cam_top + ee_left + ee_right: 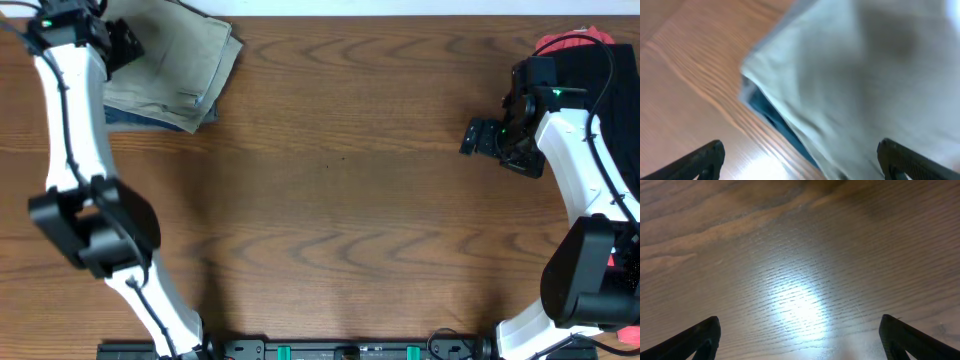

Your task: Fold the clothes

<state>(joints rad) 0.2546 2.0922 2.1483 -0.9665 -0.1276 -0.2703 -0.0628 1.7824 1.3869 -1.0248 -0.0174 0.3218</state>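
Folded khaki-beige shorts (175,62) lie at the table's far left on top of a navy denim piece (150,120) whose edge peeks out. In the left wrist view the khaki cloth (865,75) fills the upper right, with the navy edge (775,117) under it. My left gripper (122,42) (800,160) is open and empty, over the shorts' left part. My right gripper (478,138) (800,337) is open and empty over bare wood at the right. Black (600,75) and red (570,42) pieces lie at the far right behind the right arm.
The wooden table (340,200) spreads between the two piles. A black rail (330,350) runs along the front edge between the arm bases.
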